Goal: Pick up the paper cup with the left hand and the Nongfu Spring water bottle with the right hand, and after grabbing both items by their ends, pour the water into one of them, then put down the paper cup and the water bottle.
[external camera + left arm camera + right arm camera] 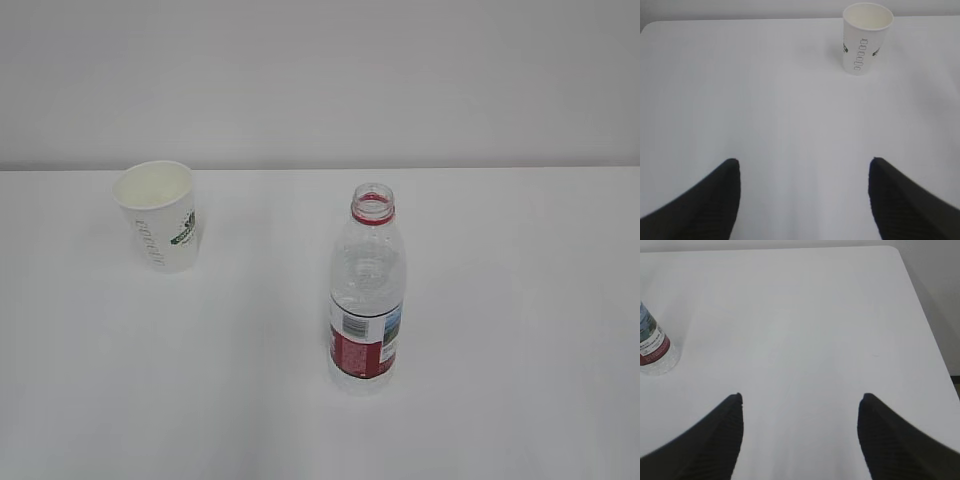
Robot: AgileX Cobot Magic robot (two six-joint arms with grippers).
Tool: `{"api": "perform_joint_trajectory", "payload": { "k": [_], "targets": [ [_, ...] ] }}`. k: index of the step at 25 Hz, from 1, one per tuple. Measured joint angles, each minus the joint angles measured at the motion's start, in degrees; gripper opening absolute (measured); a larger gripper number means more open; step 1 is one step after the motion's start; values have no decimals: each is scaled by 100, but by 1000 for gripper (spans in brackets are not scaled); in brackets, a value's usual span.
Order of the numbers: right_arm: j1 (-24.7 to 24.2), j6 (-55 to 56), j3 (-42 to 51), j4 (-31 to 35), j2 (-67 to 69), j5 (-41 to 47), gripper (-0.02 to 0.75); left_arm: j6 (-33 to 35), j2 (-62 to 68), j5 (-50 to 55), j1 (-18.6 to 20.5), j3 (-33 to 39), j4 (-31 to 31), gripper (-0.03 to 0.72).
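Observation:
The white paper cup (160,214) with green print stands upright at the back left of the table; in the left wrist view the paper cup (866,38) is far ahead and to the right. The uncapped Nongfu Spring water bottle (366,290) stands upright near the middle, with clear water in its lower part. Only the bottle's lower part shows at the left edge of the right wrist view. My left gripper (804,165) is open over bare table. My right gripper (801,399) is open too, with nothing between its fingers. Neither gripper appears in the exterior view.
The white table (500,400) ends at a pale wall behind. In the right wrist view the table's right edge and rounded far corner (900,260) show, with floor beyond.

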Motion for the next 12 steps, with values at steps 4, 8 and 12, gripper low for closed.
{"api": "perform_joint_trajectory", "payload": {
  "k": [4, 8, 12],
  "targets": [
    [0, 0, 0, 0, 0, 0, 537, 0, 0, 0, 0, 0, 0, 579],
    [0, 0, 0, 0, 0, 0, 537, 0, 0, 0, 0, 0, 0, 579],
    [0, 0, 0, 0, 0, 0, 537, 0, 0, 0, 0, 0, 0, 579]
  ]
}}
